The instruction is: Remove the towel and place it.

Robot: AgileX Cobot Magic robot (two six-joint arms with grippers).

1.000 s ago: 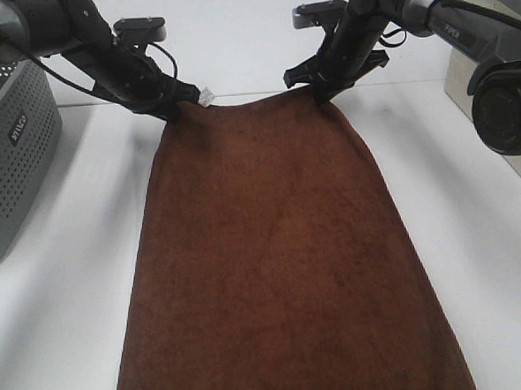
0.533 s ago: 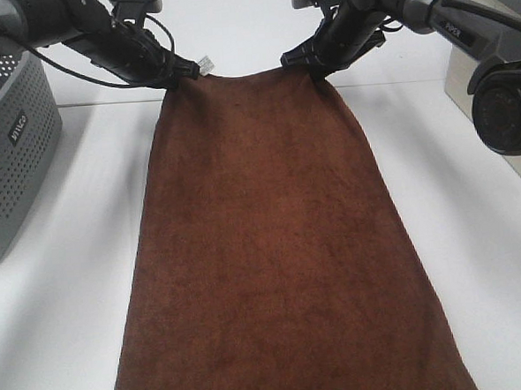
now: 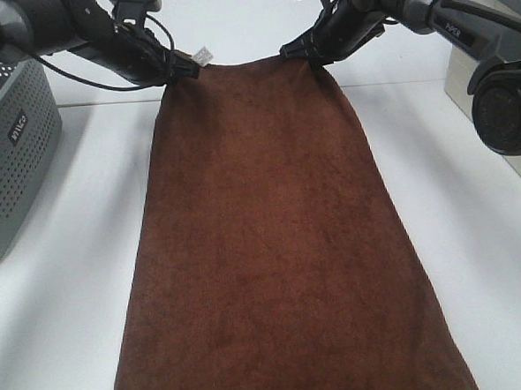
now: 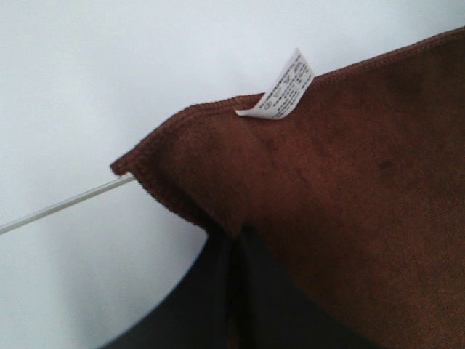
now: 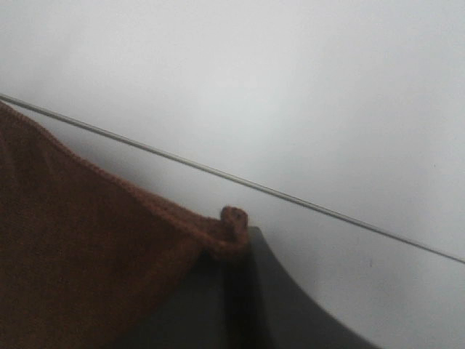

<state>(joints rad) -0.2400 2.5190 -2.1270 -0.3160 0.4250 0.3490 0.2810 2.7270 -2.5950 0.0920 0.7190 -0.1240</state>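
Between the two arms the brown towel [image 3: 277, 247] hangs by its far corners, its long axis running toward the camera over the white table [image 3: 64, 304]. Left gripper [image 3: 175, 70] pinches the corner with the white tag [image 3: 203, 54], right gripper [image 3: 309, 50] the other, both equally near. Tag print unreadable; the grey basket [image 3: 9, 140] carries lettering I can't read.

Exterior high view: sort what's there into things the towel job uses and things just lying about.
In the job:
towel
left gripper, shut on one far corner
right gripper, shut on the other far corner

Lying about:
grey basket
beige box
tag, merely part of the towel
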